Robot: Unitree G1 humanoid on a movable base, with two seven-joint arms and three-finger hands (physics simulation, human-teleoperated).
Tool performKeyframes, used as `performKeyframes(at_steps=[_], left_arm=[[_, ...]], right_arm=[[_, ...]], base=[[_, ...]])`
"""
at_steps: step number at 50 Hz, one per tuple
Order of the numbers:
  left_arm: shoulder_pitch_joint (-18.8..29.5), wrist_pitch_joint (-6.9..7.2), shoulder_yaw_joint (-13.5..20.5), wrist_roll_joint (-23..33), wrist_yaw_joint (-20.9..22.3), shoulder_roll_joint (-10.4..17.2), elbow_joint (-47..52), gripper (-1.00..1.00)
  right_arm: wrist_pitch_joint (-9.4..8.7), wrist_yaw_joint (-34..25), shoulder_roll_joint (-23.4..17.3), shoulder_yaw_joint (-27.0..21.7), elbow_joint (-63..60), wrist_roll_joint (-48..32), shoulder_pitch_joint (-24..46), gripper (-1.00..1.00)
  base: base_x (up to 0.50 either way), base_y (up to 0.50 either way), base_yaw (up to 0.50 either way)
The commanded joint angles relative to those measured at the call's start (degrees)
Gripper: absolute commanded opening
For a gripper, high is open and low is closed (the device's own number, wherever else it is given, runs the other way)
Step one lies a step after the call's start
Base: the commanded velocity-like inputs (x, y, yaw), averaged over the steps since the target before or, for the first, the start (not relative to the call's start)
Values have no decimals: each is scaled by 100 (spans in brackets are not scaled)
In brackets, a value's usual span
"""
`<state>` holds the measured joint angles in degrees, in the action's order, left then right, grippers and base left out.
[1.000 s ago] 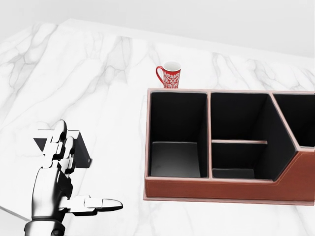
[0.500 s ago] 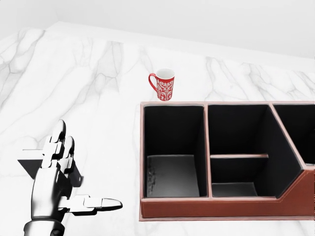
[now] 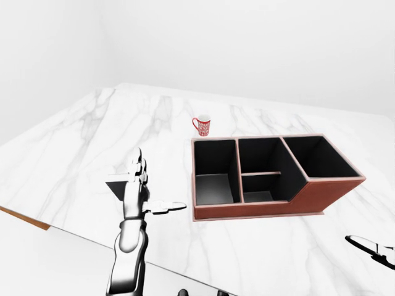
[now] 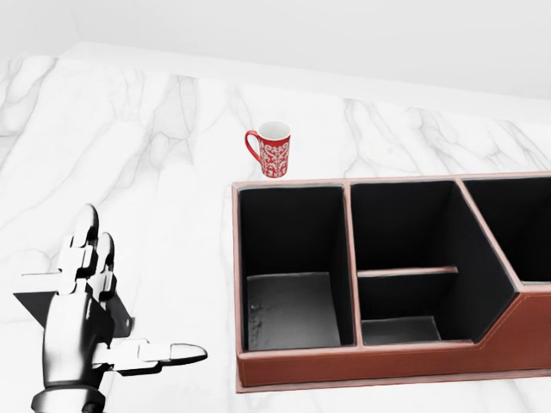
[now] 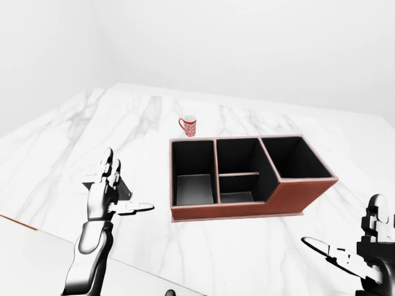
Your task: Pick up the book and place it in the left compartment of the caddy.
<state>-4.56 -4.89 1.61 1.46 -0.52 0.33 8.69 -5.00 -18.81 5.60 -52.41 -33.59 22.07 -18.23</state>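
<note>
Book (image 4: 34, 303), dark with a pale upper face, lies on the white marble surface (image 4: 155, 129) at the lower left of the head view, largely hidden behind the left hand (image 4: 82, 331), whose fingers stand upright and spread wide with the thumb pointing right, holding nothing. To the right in that view the brown leather caddy (image 4: 362, 366) fills the lower right, its left compartment (image 4: 288, 305) a deep black-lined well with a grey floor, beside a middle section split by a low divider. A red patterned mug (image 4: 271, 155) stands upright just above the caddy's upper left corner, apart from it. In the left-eye view the same hand rises at centre left with the book showing behind it, well apart from the caddy at centre right. In the right-eye view the right hand (image 5: 349, 259) appears at the lower right corner, fingers spread open and empty, near the surface's lower edge.
</note>
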Motion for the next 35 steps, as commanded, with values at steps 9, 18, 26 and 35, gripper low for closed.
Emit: performKeyframes(at_steps=[9, 18, 26, 35], left_arm=[[-219, -11, 139, 2410, -1687, -43, 1127, 100], [-195, -11, 198, 4520, -2948, 70, 1123, 100], [-133, -11, 305, 5309, -2948, 102, 1217, 100], [-188, -11, 112, 6546, -2948, 251, 1054, 100]], right_arm=[[0, -37, 11, 34, 34, -52, 9, 100], [0, -32, 10, 39, 25, -62, 7, 100], [0, -8, -2, 40, 27, -50, 5, 100], [0, 16, -7, 13, 26, -42, 2, 100]], base=[[0, 0, 0], [0, 0, 0], [0, 0, 0], [0, 0, 0]])
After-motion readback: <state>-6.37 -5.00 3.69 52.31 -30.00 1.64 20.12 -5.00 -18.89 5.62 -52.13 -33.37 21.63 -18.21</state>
